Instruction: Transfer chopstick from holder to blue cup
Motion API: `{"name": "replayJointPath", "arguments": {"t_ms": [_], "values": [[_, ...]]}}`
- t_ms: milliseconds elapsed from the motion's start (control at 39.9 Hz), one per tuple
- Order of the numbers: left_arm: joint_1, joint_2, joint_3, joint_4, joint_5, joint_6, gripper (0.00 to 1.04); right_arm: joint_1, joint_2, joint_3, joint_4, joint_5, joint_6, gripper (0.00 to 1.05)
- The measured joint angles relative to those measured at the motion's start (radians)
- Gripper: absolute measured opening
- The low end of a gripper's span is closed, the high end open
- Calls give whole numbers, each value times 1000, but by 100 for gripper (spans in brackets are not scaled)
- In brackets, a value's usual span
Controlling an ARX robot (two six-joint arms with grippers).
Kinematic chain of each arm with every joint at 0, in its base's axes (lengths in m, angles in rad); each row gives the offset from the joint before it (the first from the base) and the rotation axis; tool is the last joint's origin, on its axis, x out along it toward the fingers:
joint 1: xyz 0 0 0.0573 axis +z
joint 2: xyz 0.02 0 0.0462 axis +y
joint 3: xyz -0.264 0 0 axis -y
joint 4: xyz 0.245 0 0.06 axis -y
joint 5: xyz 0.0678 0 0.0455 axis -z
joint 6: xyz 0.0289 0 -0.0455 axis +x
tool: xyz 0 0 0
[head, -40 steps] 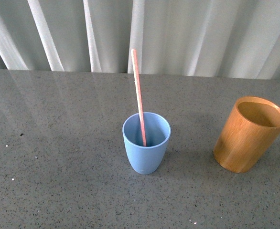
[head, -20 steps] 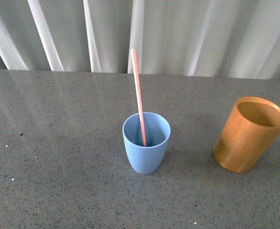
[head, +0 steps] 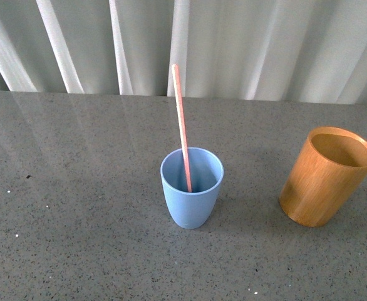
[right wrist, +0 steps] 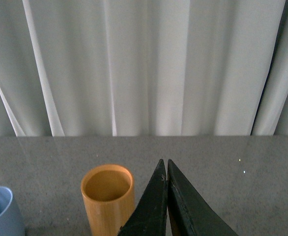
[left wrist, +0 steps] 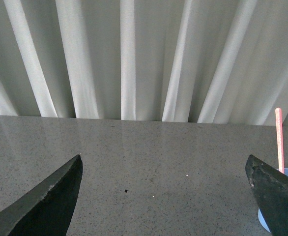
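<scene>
At frame centre in the front view the pink chopstick (head: 182, 125) already stands in the blue cup (head: 191, 187), near upright, tip tilted slightly left; the wooden holder (head: 327, 175) at right looks empty. Left gripper (left wrist: 166, 196) gapes wide, empty; right gripper (right wrist: 165, 196) is closed, empty.

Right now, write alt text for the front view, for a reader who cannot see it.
A pink chopstick stands leaning in a blue cup at the middle of a grey speckled table. An empty bamboo holder stands apart to the cup's right, with white curtains behind. No arm or tool is in view.
</scene>
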State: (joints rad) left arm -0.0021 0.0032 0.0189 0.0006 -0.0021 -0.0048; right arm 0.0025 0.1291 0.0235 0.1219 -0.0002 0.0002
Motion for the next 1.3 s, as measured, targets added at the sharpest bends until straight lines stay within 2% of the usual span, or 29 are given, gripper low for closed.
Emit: {"name": "replayJointPath", "arguments": {"t_ms": [75,326,526,727,777,852,1303], "values": [[0,0,0,0,0,0,98,0,-102,0,-114,2,0,1],[0,-1,0,0,0,0,98,0,-125,0,-120,2,-1,1],[0,-1,0,0,0,0,98,0,-125,0,-120,2,0,47],[0,-1,0,0,0,0,98,0,-125,0,-120,2,0,76],[0,-1,0,0,0,0,98,0,-125,0,-120,2,0,87],[0,-1,0,0,0,0,98,0,-125,0,-120,2,1,97],[0,-1,0,0,0,0,98,0,-125,0,-120,2,0,95]]}}
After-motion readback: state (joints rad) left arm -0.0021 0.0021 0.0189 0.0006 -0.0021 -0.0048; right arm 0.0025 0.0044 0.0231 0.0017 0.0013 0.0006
